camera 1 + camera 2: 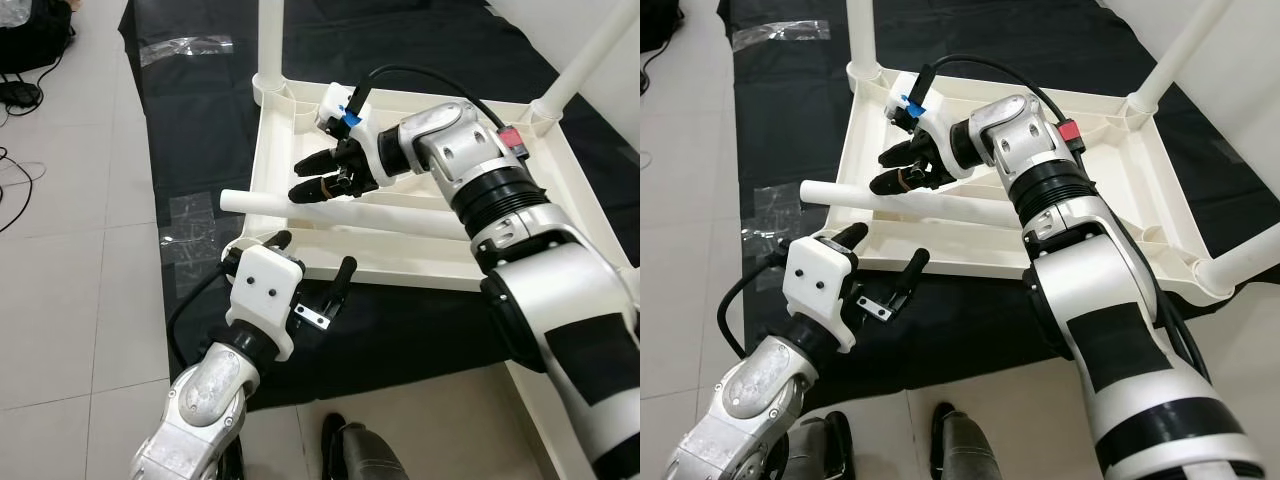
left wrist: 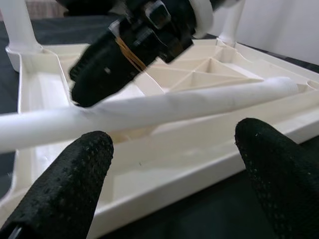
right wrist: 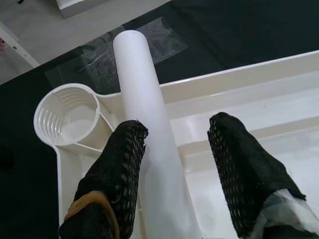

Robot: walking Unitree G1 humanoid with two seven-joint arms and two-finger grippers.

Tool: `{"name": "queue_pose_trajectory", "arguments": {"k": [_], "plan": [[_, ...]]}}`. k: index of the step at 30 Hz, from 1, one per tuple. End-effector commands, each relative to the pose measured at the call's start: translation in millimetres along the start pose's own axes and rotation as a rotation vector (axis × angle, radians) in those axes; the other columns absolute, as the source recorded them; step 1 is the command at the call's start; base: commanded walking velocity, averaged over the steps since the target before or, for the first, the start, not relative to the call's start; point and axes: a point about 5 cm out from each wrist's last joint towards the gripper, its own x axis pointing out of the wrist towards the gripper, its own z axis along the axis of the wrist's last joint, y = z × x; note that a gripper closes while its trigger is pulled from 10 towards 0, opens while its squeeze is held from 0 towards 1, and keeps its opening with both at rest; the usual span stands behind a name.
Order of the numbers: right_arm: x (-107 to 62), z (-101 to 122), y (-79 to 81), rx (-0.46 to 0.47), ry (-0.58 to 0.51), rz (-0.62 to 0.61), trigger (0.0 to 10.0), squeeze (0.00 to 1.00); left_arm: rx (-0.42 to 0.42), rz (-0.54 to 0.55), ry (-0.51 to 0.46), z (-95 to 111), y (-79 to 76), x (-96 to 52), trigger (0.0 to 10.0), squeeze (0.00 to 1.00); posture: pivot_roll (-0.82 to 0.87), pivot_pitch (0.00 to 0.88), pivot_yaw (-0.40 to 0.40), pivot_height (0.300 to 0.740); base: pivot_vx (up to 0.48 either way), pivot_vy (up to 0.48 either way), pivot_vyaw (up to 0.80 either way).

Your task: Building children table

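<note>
The white plastic tabletop (image 1: 400, 262) lies upside down on a black sheet (image 1: 200, 110) on the tiled floor (image 1: 70, 250), its ribbed underside facing up; three legs already stand in corner sockets, among them the far-left leg (image 1: 271, 40) and the far-right leg (image 1: 590, 62). The loose leg (image 1: 300, 205), a white tube threaded at one end, rests flat across the tray, its free end jutting past the near-left rim. The right gripper (image 1: 322, 177) reaches over this leg with its fingers apart; in the right wrist view one finger (image 3: 117, 164) touches the tube's side and the other stands clear of it, so the leg is not yet clamped. The left gripper (image 1: 315, 275) hovers just off the near edge, jaws spread wide and holding nothing. The empty socket (image 3: 67, 114), a ribbed round cup at the near-left corner, sits just beside the leg's end. The step in hand appears to be the pick-up of the fourth and last leg. The next move probably calls for closing on the tube, tipping it upright, and pressing its end squarely down into that cup, possibly with the left gripper steadying the rim.
</note>
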Motion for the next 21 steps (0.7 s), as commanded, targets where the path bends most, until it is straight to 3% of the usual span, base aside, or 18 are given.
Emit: {"name": "queue_pose_trajectory", "arguments": {"k": [1, 19, 20, 21], "plan": [[-0.1, 7, -0.1, -0.032, 0.009, 0.009, 10.0, 0.0, -0.012, -0.01, 0.006, 0, -7.1, -3.2, 10.0, 0.0, -0.03, 0.209, -0.133, 0.74, 0.0, 0.0, 0.0], [30.3, -22, 12.6, -0.069, 0.191, 0.048, 10.0, 0.0, 0.001, -0.009, -0.003, 0, -9.1, -3.8, 10.0, 0.0, -0.04, 0.172, -0.134, 0.74, 0.0, 0.0, 0.0], [31.1, -21, 12.3, -0.069, 0.188, 0.035, 4.8, 0.0, 0.002, -0.008, -0.004, 0, -9.1, -3.7, 10.0, 0.0, -0.04, 0.171, -0.132, 0.74, 0.0, 0.0, 0.0], [31.1, -21, 12.3, -0.069, 0.188, 0.035, 4.8, 0.0, 0.002, -0.008, -0.004, 0, -9.1, -3.7, 10.0, 0.0, -0.04, 0.171, -0.132, 0.74, 0.0, 0.0, 0.0]]}}
